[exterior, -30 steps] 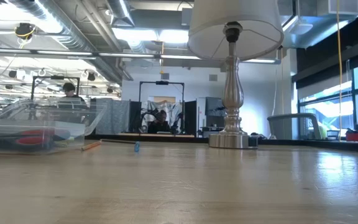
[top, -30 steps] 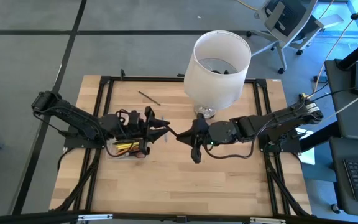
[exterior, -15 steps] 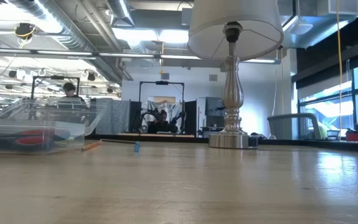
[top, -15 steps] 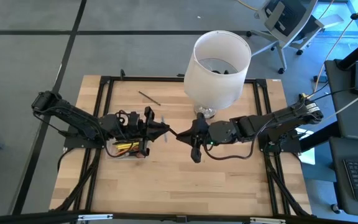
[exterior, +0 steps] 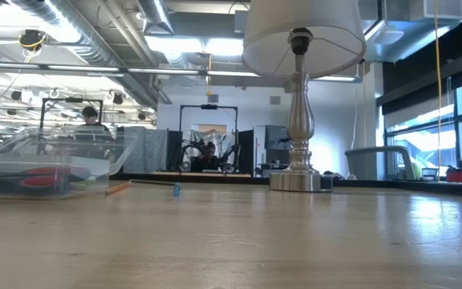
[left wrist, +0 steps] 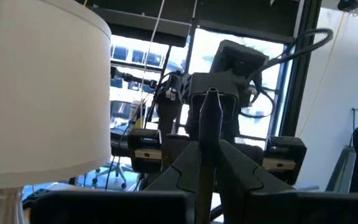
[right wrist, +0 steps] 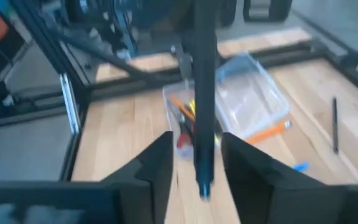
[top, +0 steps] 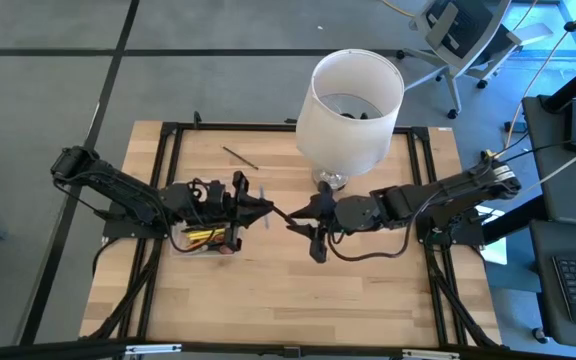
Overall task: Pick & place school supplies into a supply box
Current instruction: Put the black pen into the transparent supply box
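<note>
Mid-frame in the high view, tip to tip over the bare wood: left gripper coming in from the left, right gripper from the right. Between them, a thin black pen, lifted off the table. In the left wrist view, closed narrow on this pen, with both fingers pressed along its sides. In the right wrist view, fingers standing apart on each side of the pen. Seems gripped by the left gripper alone now, with the right one opening to let go. Left of centre in the high view, partly under the left arm: the supply box, clear plastic, with yellow and orange pencils and something red inside. At the left edge of the low view, the same box standing on the wood. Just beside its right end, an orange pencil lying flat, and a little further right a small blue piece. In the upper left part of the table in the high view, well apart from the box, a second dark pen lying slantwise. Upper centre, the white lamp, behind the right gripper.
</note>
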You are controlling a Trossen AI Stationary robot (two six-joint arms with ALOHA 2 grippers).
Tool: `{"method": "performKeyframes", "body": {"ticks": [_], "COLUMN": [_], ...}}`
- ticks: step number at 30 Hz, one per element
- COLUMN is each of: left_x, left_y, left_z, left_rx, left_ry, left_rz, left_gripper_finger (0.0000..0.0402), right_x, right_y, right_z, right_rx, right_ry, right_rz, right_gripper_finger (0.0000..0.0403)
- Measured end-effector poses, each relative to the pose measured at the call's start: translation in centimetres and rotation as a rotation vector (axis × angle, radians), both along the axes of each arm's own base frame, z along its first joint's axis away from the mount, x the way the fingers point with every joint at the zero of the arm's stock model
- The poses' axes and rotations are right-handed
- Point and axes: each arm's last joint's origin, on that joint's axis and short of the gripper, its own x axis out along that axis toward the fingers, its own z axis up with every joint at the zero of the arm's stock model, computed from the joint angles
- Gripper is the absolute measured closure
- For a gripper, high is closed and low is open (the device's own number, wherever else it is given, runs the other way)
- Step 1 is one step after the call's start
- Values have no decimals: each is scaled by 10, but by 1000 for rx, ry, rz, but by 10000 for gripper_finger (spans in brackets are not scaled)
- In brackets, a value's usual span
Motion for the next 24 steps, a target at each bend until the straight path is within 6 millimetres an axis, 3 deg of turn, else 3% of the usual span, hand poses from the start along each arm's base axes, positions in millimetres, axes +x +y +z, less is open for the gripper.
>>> {"method": "performKeyframes", "body": {"ticks": [5, 15, 24], "left_x": [2, 4, -5], "left_y": [0, 0, 2], "left_z": [-6, -16, -42], "left_rx": [3, -5, -126], "left_ry": [64, 178, 501], "left_rz": [3, 30, -7], "left_gripper_finger": [380, 380, 380], "right_x": [-10, -27, -36], "right_y": [-2, -7, -10], "right_z": [-5, -23, -31], "right_rx": [30, 78, 121], "right_ry": [109, 351, 475], "right_rz": [-2, -81, -133], "right_gripper_finger": [229, 224, 224]}}
